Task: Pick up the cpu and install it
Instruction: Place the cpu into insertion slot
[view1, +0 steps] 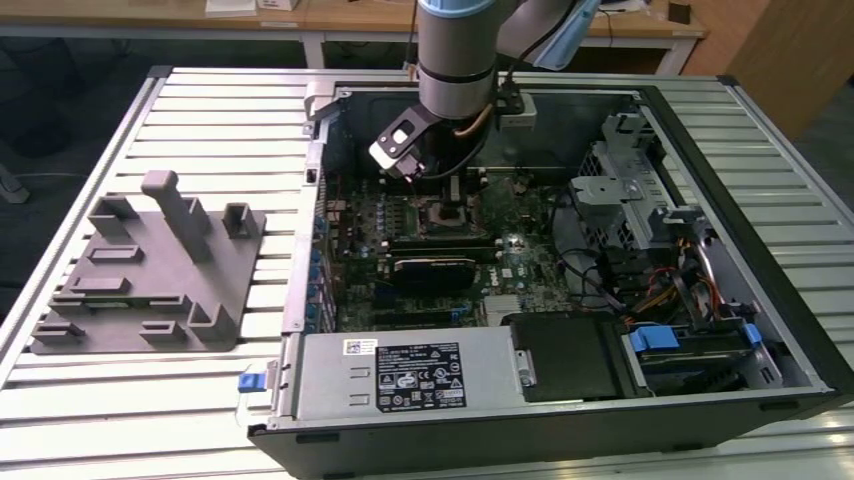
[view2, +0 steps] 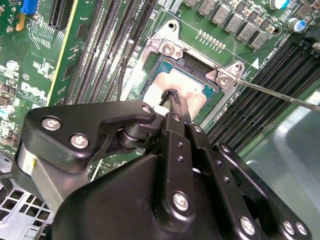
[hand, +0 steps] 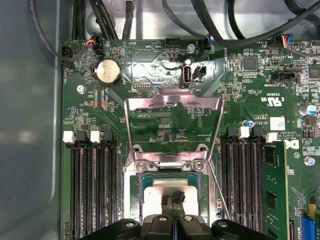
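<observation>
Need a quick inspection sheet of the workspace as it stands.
Surface: slatted metal table, bearing an open computer case.
Job's things: cpu lies in the socket, retaining plate raised.
Clutter: grey fixture on the table, at the exterior view's left.
End effector: shut, tips over the cpu's middle; contact unclear.
Cables: loose wires inside the case.
Surroundings: wooden desks behind.

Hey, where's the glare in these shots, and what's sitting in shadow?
In the second wrist view the cpu is washed pale by glare and the tool reads dark; in the first wrist view the case wall carries a soft bright patch; in the exterior view the motherboard lies dimmer than the table.
</observation>
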